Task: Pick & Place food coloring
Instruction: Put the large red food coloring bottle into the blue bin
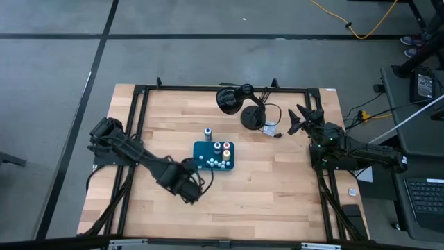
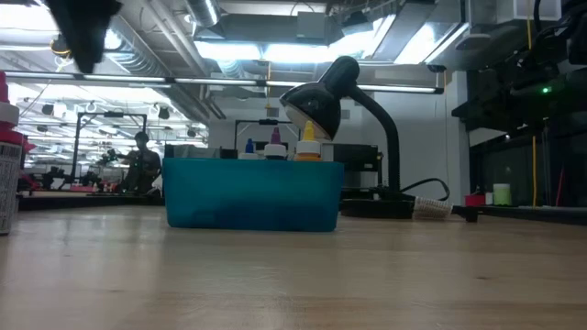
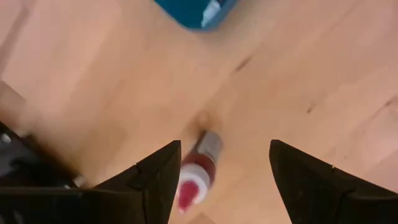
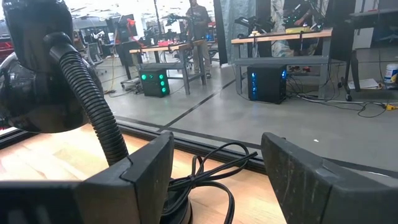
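Hovering low at lower left of the overhead frame, the left hand [image 3: 221, 180] spreads its dark fingers around a small red-capped food-coloring bottle [image 3: 198, 171] standing on the wooden bench [image 1: 277, 187] near the teal rectangular tray [image 1: 205, 148], where a nudge could tip it over.

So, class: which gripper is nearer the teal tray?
Left. The left gripper is just beside the tray, over a red bottle; the right gripper waits by the lamp.
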### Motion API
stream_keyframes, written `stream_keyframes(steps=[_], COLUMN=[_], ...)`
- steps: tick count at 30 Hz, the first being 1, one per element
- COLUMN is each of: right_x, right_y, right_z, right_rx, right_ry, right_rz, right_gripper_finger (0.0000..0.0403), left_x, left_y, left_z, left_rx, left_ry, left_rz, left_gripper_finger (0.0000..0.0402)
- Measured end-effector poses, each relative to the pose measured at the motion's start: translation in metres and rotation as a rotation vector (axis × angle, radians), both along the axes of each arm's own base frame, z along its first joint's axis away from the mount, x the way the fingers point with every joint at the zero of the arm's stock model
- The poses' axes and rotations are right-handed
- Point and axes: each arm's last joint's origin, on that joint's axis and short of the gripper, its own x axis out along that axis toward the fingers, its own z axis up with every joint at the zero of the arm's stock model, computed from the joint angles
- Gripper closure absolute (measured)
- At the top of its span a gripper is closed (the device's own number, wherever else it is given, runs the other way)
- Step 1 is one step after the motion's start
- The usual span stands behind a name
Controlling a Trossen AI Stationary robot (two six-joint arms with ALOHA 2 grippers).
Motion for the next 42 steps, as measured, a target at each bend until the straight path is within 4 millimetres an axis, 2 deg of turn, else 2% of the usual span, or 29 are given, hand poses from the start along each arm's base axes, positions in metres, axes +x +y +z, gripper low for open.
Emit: stream_keyframes(steps=[5, 15, 22, 34, 42], right_x=[0.000, 0.000, 0.000, 0.000, 0.000], right_y=[0.000, 0.000, 0.000, 0.000, 0.000], right_z=[0.000, 0.000, 0.000, 0.000, 0.000], right_rx=[0.000, 0.000, 0.000, 0.000, 0.000], right_ry=[0.000, 0.000, 0.000, 0.000, 0.000], right_rz=[0.000, 0.000, 0.000, 0.000, 0.000], right_gripper_finger=[0.0159, 0.0159, 0.0159, 0.0159, 0.0159], left_x=[-0.006, -0.019, -0.029, -0.033, -0.033], left_y=[-0.016, -0.021, -0.021, -0.020, -0.021], left_z=[-0.006, -0.005, -0.027, -0.055, -0.057], left_rx=[-0.007, 0.115, 0.134, 0.089, 0.048], left_ry=[0.018, 0.040, 0.117, 0.135, 0.142], left_rz=[-0.002, -0.049, -0.056, -0.057, -0.048], left_gripper_finger=[0.0177, 0.0179, 0.0165, 0.0162, 0.0165])
